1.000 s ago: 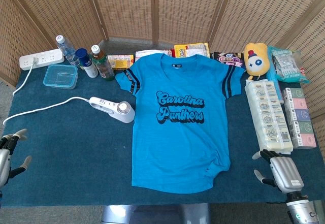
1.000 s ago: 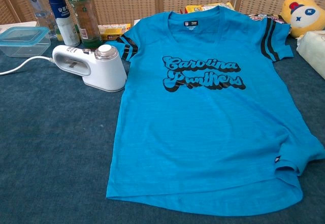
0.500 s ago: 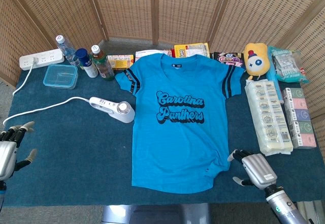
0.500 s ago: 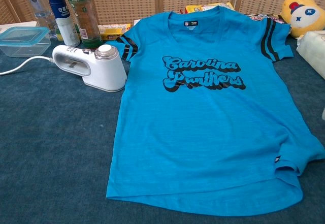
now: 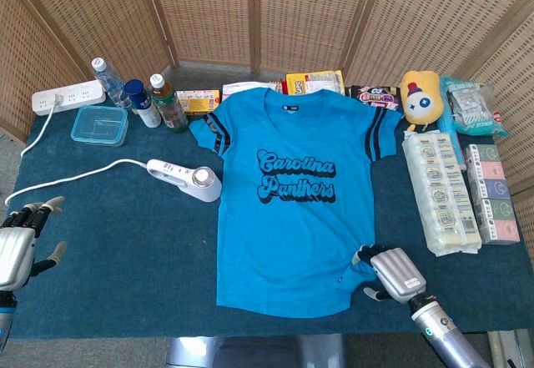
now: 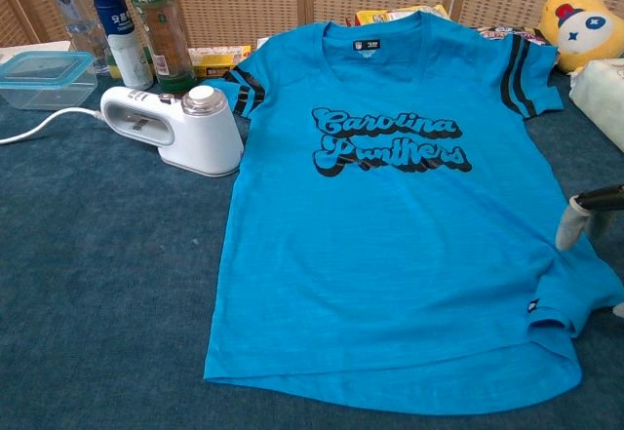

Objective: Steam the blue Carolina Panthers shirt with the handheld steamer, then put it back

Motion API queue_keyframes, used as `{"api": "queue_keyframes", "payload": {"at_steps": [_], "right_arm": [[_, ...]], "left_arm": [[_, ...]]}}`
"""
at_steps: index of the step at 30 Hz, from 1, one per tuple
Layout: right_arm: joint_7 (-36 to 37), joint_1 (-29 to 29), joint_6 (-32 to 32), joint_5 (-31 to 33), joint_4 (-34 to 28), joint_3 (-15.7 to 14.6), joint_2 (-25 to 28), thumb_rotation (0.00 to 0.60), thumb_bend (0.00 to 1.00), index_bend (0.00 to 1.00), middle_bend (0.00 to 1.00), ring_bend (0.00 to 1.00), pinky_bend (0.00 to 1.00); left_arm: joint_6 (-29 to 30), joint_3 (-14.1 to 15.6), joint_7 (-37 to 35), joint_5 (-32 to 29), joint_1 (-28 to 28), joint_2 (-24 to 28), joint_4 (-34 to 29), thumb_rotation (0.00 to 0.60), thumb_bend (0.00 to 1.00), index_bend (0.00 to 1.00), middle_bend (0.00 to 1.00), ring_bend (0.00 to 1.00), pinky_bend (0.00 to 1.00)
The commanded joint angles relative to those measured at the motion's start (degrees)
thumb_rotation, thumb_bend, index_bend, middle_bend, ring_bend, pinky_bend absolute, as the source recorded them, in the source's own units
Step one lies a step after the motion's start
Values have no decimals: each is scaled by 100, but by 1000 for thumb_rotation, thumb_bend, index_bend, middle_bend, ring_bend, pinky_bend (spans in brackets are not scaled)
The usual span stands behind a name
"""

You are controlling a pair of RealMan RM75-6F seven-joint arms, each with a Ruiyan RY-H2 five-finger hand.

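Right robot hand (image 5: 392,271), fingers spread and empty, touches the shirt (image 5: 288,193) hem; left robot hand (image 5: 18,233) likewise released.

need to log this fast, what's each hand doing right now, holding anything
Left hand: open, fingers spread, holding nothing, at the table's left edge.
Right hand: open, holding nothing, fingertips at the shirt's rumpled lower right hem.

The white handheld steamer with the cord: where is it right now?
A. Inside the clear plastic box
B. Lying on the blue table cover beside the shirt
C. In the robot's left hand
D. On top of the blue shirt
B. The white handheld steamer lies on the blue table cover just beside the blue Carolina Panthers shirt, with no hand on it.
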Motion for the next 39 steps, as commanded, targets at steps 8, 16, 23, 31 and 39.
{"api": "queue_keyframes", "payload": {"at_steps": [8,16,23,31,39], "right_arm": [[-267,34,28,-7,135,-81,-159,600,236,382,351,357,460],[-336,9,263,-168,378,-151,-383,600,236,391,360,358,449],[-366,41,341,-224,656,-168,-572,600,242,404,370,361,441],[-336,21,434,-234,841,-228,-613,600,242,405,371,361,428],[-264,52,448,-245,1095,-254,-746,600,243,412,377,365,421]], "left_arm": [[46,36,-97,-38,39,34,44,555,310,136,326,215,276],[110,78,-121,23,62,65,-3,555,309,137,325,215,276],[205,114,-151,49,124,133,-42,554,309,136,325,215,276],[227,140,-181,76,139,129,-44,552,310,136,325,215,276],[247,158,-169,99,150,153,-93,556,310,137,325,215,276]]}}
